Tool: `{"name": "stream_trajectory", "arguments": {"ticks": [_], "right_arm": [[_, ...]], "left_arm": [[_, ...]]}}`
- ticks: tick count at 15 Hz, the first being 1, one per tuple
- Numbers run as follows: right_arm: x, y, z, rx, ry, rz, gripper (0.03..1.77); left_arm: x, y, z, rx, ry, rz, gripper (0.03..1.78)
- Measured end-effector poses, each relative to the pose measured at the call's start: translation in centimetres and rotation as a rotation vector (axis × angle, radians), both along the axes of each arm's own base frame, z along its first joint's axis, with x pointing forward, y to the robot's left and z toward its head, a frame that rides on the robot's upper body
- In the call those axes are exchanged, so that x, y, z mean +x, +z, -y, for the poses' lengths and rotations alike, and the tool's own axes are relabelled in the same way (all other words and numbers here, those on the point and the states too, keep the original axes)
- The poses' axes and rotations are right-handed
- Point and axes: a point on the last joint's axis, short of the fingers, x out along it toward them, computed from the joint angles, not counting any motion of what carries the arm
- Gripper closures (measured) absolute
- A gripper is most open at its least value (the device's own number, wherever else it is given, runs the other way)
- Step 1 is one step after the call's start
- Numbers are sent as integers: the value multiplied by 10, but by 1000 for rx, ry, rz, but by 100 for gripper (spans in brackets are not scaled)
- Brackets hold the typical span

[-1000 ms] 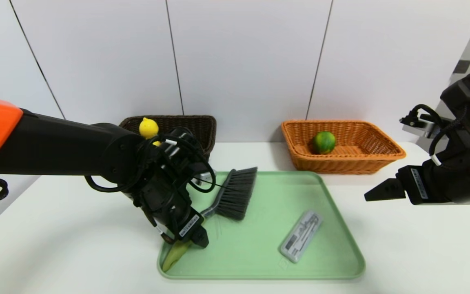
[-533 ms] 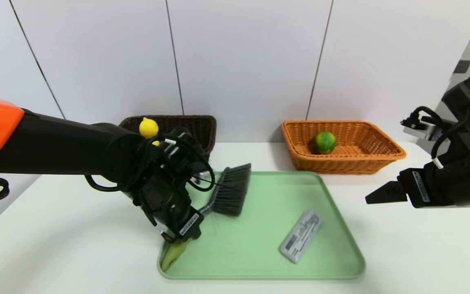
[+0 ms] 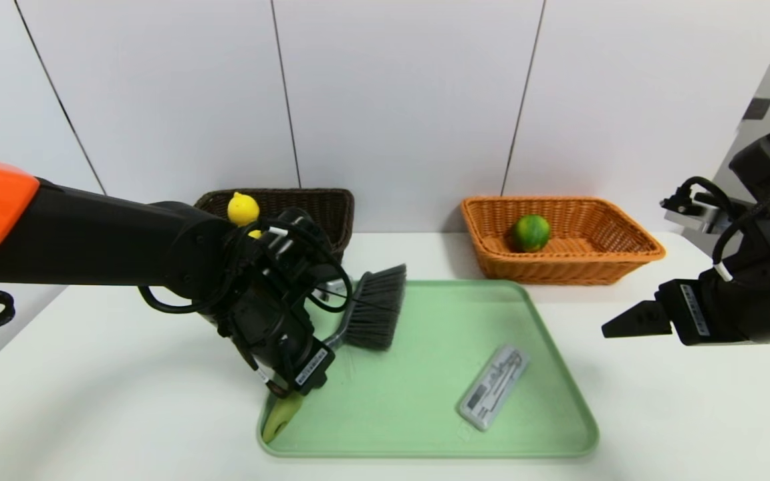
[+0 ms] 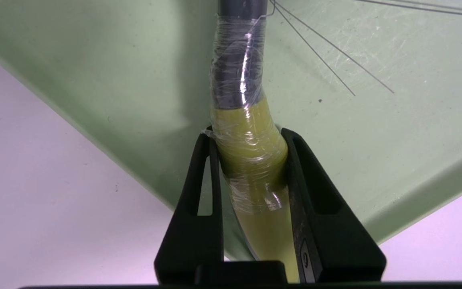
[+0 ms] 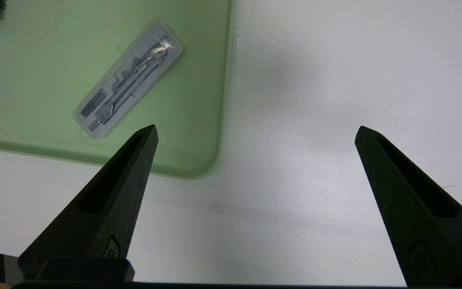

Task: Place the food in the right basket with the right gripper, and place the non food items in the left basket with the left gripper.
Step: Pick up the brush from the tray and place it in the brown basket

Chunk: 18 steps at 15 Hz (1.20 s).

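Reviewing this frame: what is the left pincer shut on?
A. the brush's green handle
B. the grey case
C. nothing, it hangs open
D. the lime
A: the left wrist view shows the left pincer clamped on both sides of the green handle of the brush, over the green tray.

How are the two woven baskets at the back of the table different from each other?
The left basket is dark brown, while the right basket is orange-tan. The left basket holds a yellow toy; the right basket holds a green lime. The left arm partly hides the left basket; the right basket is fully visible. Both are rectangular wicker baskets beside the wall.
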Motion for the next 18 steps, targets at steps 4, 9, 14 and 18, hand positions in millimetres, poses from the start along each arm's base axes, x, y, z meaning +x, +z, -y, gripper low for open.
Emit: {"name": "stream_trajectory", "arguments": {"ticks": [4, 9, 14, 18], "right_arm": [[-1, 0, 0, 0, -1, 0, 10], [-1, -1, 0, 0, 0, -3, 10], [-2, -4, 1, -4, 1, -13, 10], [-2, -4, 1, -3, 0, -14, 10]], "left_arm": [[0, 7, 1, -24, -10, 12, 134], [1, 14, 8, -61, -11, 50, 134], [5, 24, 13, -94, -12, 90, 134], [6, 33, 14, -113, -10, 116, 134]]}}
